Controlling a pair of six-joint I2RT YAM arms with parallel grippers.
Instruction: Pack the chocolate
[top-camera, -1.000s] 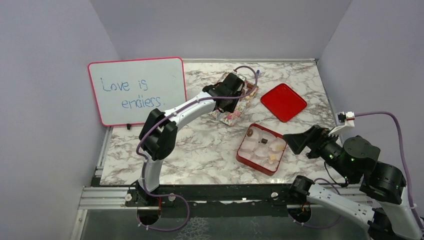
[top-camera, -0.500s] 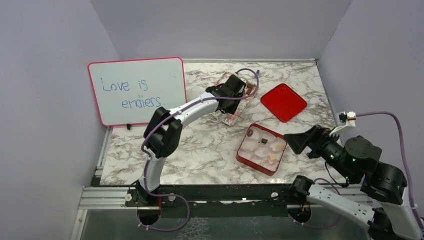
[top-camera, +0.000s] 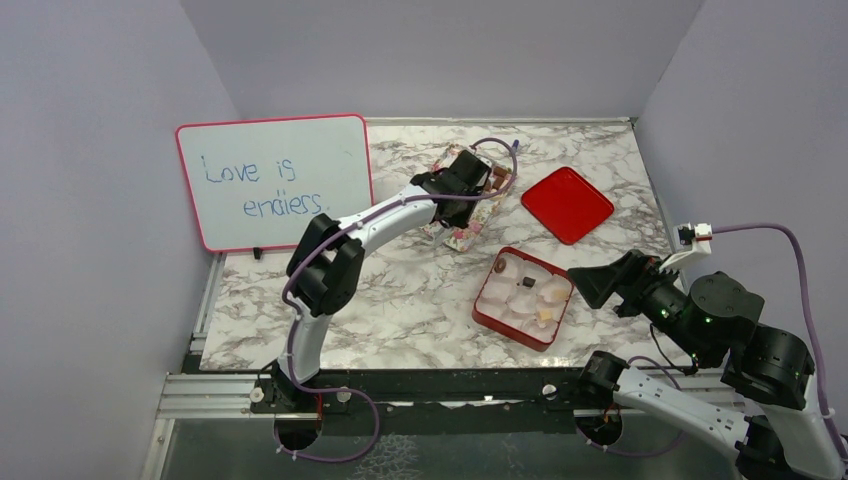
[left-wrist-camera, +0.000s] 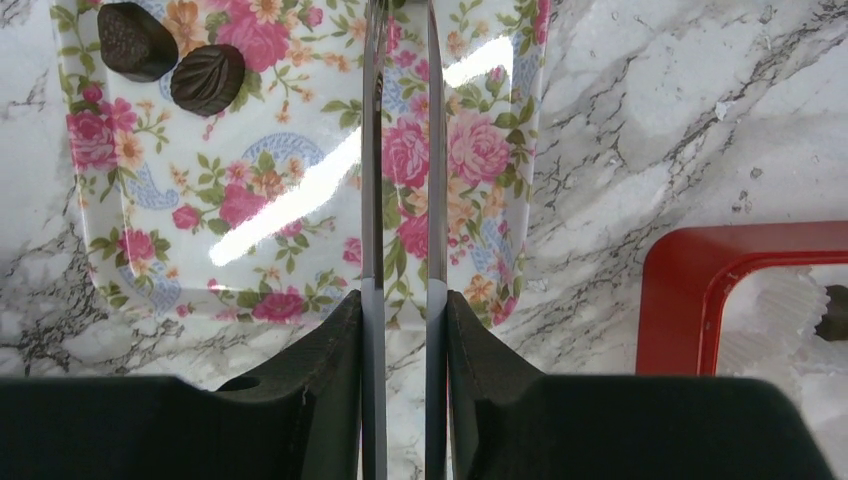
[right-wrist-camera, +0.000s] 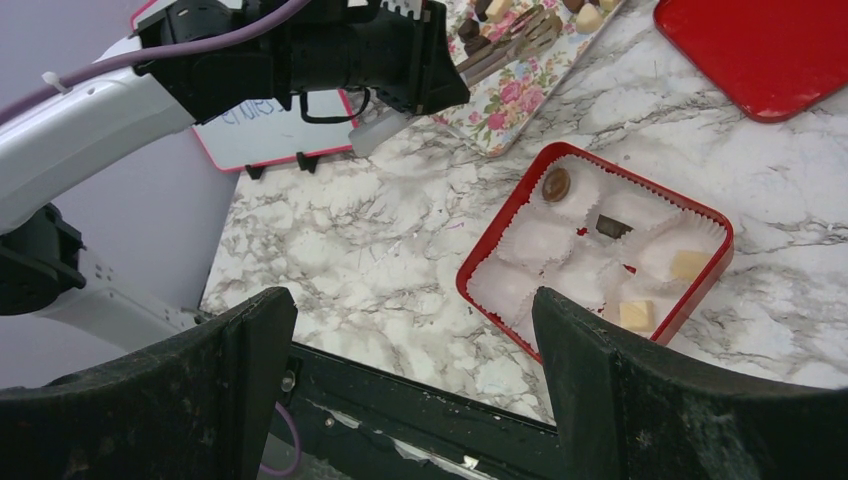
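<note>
My left gripper (left-wrist-camera: 400, 110) sits narrow over the floral tray (left-wrist-camera: 150, 190) by the bench's far edge. The tips of its tongs are out of view, so I cannot tell if they grip anything. Two dark chocolates (left-wrist-camera: 207, 78) lie slantwise on the tray. My right gripper (right-wrist-camera: 412, 310) gapes wide and empty by the red box (top-camera: 510, 334) near the bench's near edge, which holds four more.

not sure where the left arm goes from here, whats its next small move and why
Probably lift the tongs up off the tray with whatever they may have closed on: I cannot tell if anything is between the blades, but the red box has empty cups.
</note>
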